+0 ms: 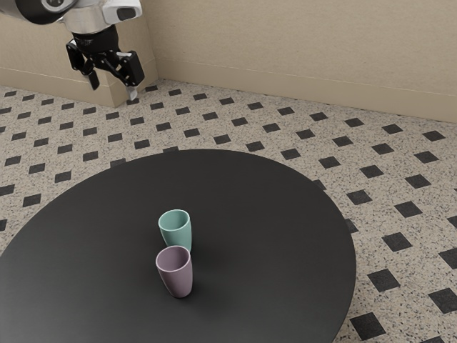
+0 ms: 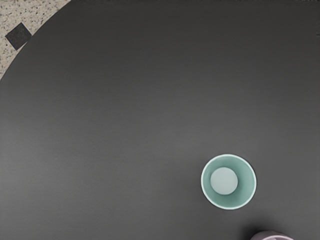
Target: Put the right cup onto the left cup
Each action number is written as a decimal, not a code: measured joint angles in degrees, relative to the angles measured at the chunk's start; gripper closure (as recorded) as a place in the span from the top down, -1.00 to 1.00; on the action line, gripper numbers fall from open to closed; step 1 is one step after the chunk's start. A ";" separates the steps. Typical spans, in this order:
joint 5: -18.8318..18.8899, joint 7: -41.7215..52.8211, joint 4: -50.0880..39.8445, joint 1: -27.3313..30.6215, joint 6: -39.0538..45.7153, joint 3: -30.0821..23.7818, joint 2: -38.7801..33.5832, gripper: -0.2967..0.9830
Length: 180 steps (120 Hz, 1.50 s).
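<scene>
1. HAND STATE. My black two-finger gripper [image 1: 113, 88] is open: fingers spread, nil btwn them. Pos.: raised well clear of the round black table [image 1: 271, 214], toward the exterior view's upper left.
2. CUP IDs (judged from arm's reach dir.). R cup, to be moved = mauve tapered smooth-walled cup [image 1: 176, 276]. L cup, to receive = teal tapered cup w/ pale rim [image 1: 176, 230]. Both stand upright on the table, mouths up, near each other; the wrist view shows a gap btwn rims.
3. KEY RELATION. Seen in the exterior view, the mauve cup lies down and to that view's right of my gripper, w/ teal on the side toward me. Mauve is thus the farther of the two, past teal. Its long axis is vert.
4. NEXT MOVE (est.). Traverse high, clear of teal's rim; centre over mauve, then descend along its axis. Set fingers to straddle the wall or body w/o a finger striking teal.
5. CAUTION. Gap on teal's side is the tight one; a low approach may tip teal. Rec. finger line across the cup-to-cup line.
6. STATUS. Stacking not begun, by present layout: mauve ungrasped, teal's mouth unoccupied. After grasp: lift vert., shift back over teal, align axes, lower.
</scene>
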 joint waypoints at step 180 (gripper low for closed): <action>-10.37 -0.49 -40.75 0.27 29.34 -4.13 6.56 0.54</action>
